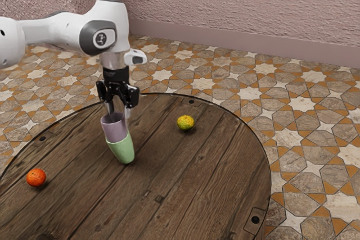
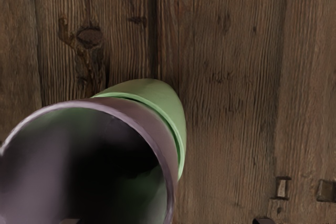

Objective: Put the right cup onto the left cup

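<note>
1. And the stacking looks to be reaching its closing stage: the mauve cup [image 1: 116, 130] is sitting with its lower part inside the green cup [image 1: 124, 151], its upper part rising clear of the green rim.
2. The hand [image 1: 119, 114] is hovering right over that upper rim, fingers standing apart; one is reaching over the mouth, the other is hanging outside the wall, and neither appears to be pinching.
3. So the next move, I'm judging, is calling for a straight, gentle lift away; any sideways drift is risking a finger catching the rim and tugging the stack over.
4. Both cups are appearing to lean towards the exterior view's left, though how much of that is the camera's angle I'm not able to tell.
5. On to materials: the mauve one is showing a smooth, matt wall, a round, pale lip and a deep, shadowy hollow; the green one is tapering to a rounded foot, a thin dark gap running between the walls.
6. Beneath them the round worktop [image 1: 197, 184] is showing off brown planks, all grain, knots and dark seams, while a glossy orange fruit [image 1: 36, 177] and a mottled yellow-green fruit [image 1: 185, 122] are resting well apart from the stack.
</note>
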Motion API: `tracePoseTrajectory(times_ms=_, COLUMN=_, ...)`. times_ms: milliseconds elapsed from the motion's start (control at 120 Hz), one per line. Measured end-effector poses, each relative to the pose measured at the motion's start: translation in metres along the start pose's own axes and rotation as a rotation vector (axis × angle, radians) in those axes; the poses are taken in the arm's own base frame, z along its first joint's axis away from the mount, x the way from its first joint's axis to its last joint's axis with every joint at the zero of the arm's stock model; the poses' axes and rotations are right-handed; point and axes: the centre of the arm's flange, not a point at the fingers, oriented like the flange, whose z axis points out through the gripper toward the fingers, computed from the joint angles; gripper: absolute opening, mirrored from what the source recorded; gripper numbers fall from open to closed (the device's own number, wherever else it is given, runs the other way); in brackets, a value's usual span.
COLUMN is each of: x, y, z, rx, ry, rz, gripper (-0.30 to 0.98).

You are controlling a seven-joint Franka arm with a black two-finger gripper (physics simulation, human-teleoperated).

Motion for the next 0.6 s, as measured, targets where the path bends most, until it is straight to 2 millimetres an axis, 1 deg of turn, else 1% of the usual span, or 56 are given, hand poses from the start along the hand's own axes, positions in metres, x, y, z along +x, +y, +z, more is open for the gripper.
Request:
tracePoseTrajectory(times_ms=108, x=-0.017, y=0.009, z=-0.035, rx=0.023, ry=0.037, rz=-0.026, gripper=0.52)
tracePoseTrajectory(times_ms=167, x=-0.029, y=0.023, z=-0.051, rx=0.044, ry=0.055, rz=-0.031, gripper=0.56)
tracePoseTrajectory(times_ms=258, x=-0.054, y=0.051, z=-0.072, rx=0.065, ry=0.081, rz=-0.007, gripper=0.61)
tracePoseTrajectory(times_ms=300, x=-0.061, y=0.061, z=-0.076, rx=0.058, ry=0.082, rz=0.009, gripper=0.62)
tracePoseTrajectory(times_ms=350, x=-0.066, y=0.066, z=-0.079, rx=0.049, ry=0.081, rz=0.022, gripper=0.63)
tracePoseTrajectory(times_ms=600, x=-0.075, y=0.084, z=-0.09, rx=0.041, ry=0.096, rz=0.076, gripper=0.67)
